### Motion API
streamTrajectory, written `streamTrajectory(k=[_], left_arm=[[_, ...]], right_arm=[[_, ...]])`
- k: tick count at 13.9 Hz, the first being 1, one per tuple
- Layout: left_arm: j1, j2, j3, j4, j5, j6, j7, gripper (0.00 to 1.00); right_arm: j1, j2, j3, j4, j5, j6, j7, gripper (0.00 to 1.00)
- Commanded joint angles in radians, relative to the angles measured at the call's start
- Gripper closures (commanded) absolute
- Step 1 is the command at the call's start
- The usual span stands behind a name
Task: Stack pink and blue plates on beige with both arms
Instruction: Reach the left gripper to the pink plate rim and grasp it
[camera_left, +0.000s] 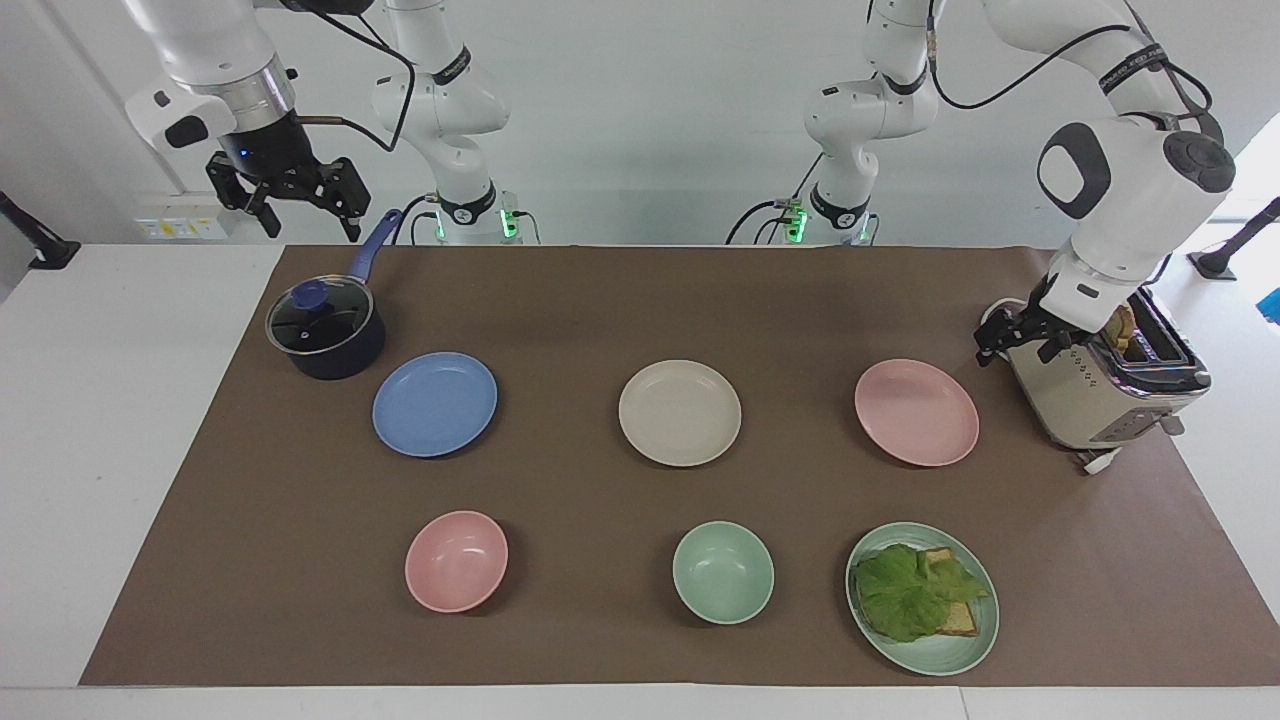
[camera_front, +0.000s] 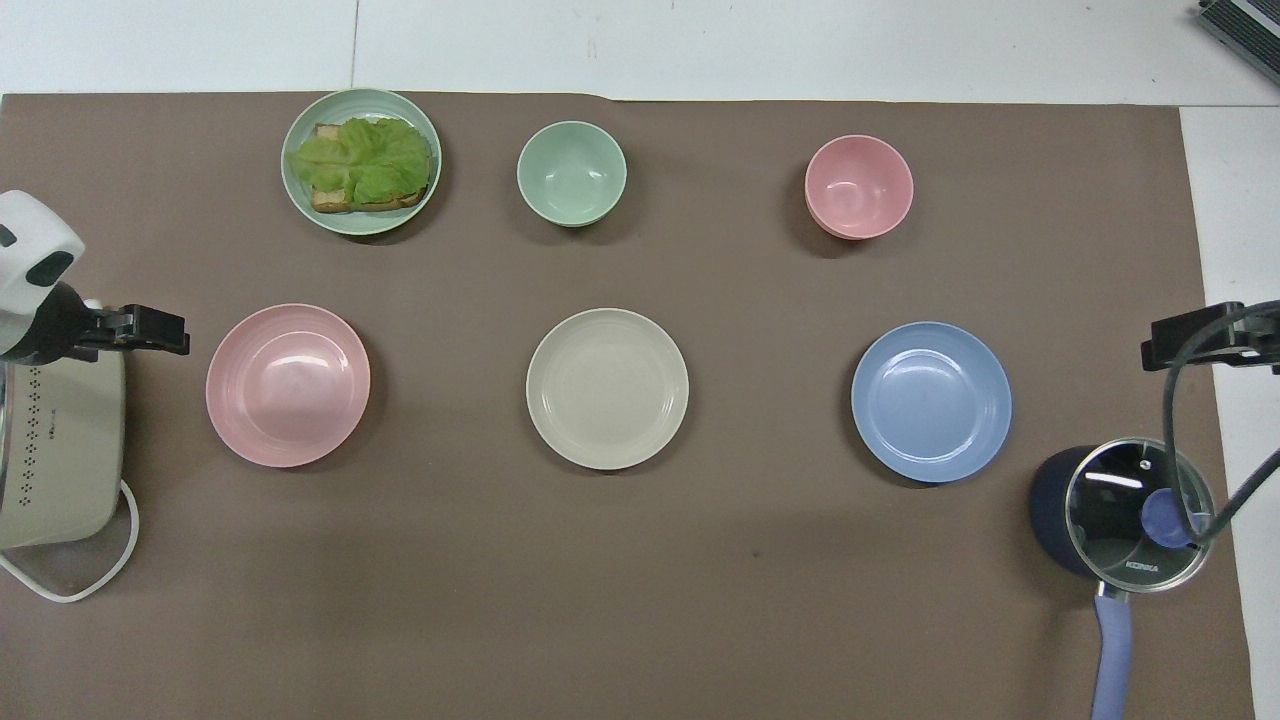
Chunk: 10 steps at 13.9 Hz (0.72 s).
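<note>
Lying beside the left gripper (camera_left: 1012, 342), empty: pink plate (camera_left: 916, 412).

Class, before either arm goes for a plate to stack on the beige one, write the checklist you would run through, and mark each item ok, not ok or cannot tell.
1. Beige plate bare, ready to take a stack: ok.
2. Pink plate bare and flat on the mat: ok.
3. Blue plate bare, clear of the pot beside it: ok.
4. Left gripper open and holding nothing, well above the table beside the toaster, short of the pink plate: ok.
5. Right gripper open and holding nothing, raised over the table's edge by the pot: ok.
6. Left gripper clear of the toaster: cannot tell.
</note>
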<state>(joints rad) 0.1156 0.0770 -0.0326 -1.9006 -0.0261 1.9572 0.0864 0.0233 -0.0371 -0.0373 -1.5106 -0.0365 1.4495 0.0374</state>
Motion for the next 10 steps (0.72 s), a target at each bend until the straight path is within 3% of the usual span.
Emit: streamTrajectory(k=[1, 4, 10], left_arm=[[0.025, 0.046, -0.010, -0.053, -0.011, 0.109, 0.039, 0.00], [0.029, 0.092, -0.010, -0.118, -0.011, 0.222, 0.041, 0.00], [0.055, 0.102, -0.010, -0.192, -0.009, 0.279, 0.064, 0.00]], right_arm=[[-0.013, -0.001, 0.005, 0.007, 0.007, -0.008, -0.030, 0.00], [-0.013, -0.001, 0.005, 0.007, 0.007, -0.008, -0.030, 0.00], [-0.013, -0.001, 0.005, 0.007, 0.007, -0.009, -0.031, 0.00]])
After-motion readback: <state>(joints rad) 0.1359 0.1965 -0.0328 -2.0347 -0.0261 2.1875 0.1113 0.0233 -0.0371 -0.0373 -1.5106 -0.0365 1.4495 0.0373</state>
